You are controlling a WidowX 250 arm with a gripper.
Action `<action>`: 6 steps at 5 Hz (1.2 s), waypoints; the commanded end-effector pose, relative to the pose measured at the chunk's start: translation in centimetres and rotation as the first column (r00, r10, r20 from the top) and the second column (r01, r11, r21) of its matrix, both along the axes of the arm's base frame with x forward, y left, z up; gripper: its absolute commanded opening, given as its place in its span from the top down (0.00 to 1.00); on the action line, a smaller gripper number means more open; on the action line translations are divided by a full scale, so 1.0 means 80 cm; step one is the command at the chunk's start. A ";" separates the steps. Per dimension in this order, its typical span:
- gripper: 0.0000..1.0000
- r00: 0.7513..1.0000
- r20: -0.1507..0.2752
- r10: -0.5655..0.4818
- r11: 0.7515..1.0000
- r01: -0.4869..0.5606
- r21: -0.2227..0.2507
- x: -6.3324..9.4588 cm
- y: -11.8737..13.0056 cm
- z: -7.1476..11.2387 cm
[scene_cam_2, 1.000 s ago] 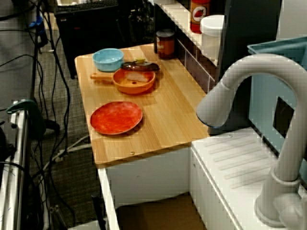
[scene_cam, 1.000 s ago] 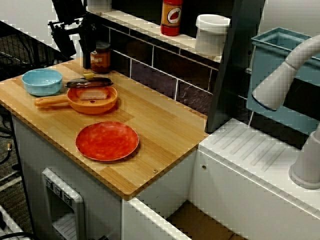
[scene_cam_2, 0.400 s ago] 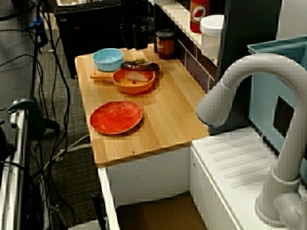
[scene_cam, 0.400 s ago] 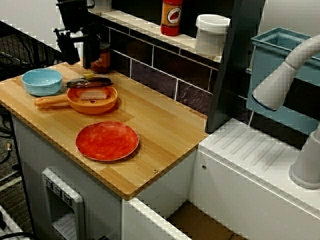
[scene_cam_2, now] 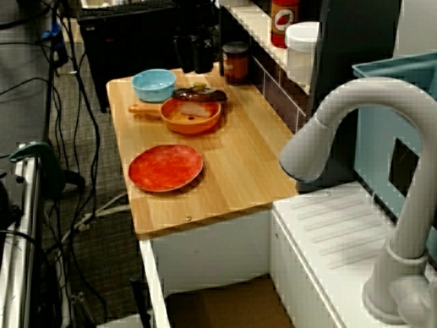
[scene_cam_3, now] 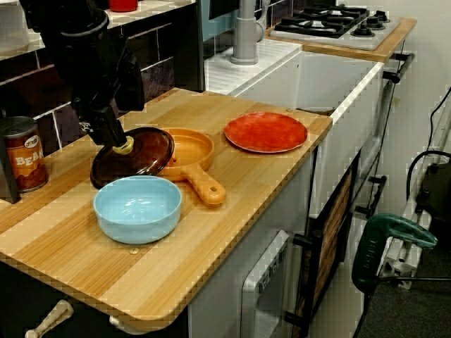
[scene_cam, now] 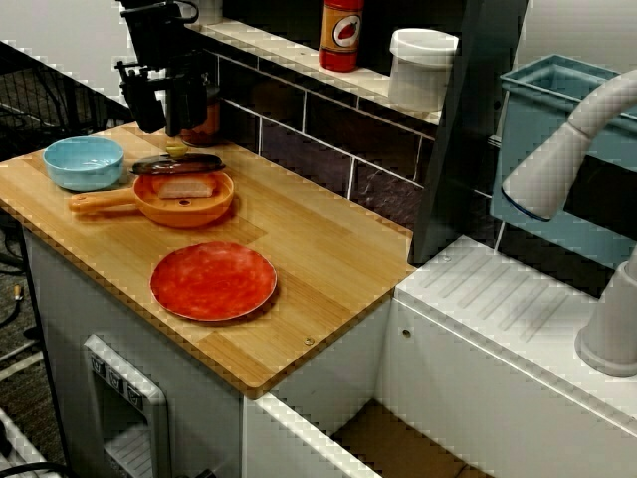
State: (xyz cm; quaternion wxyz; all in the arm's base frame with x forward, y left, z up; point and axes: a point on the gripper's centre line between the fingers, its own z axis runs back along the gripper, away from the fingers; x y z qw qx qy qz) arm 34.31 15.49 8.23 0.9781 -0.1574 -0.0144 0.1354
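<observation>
My black gripper [scene_cam: 162, 127] hangs open over the back left of the wooden counter [scene_cam: 318, 249]. In the view from the counter's far end the gripper [scene_cam_3: 109, 130] is just above the yellow knob [scene_cam_3: 125, 146] of a dark brown glass lid [scene_cam_3: 134, 155]. I cannot tell whether it touches the knob. The lid [scene_cam: 179, 164] leans on the rim of an orange pan [scene_cam: 184, 209] with a pale slice [scene_cam: 184, 187] inside. From the sink end, the gripper [scene_cam_2: 193, 67] shows two fingers apart with nothing between them.
A light blue bowl [scene_cam: 84, 161] sits left of the pan and a red plate [scene_cam: 213, 280] sits nearer the front edge. A bean can [scene_cam_3: 22, 153] stands by the tiled wall behind the gripper. A red bottle [scene_cam: 341, 35] and white tub [scene_cam: 422, 68] are on the shelf. A faucet [scene_cam: 567, 149] is at right.
The gripper has come forward and right from the back corner and dropped lower, ending over the lid's knob. Pan, lid, bowl and plate have not moved.
</observation>
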 end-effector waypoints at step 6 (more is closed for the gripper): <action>0.00 0.999 -0.024 0.022 1.000 -0.021 0.024 0.004 0.005 0.003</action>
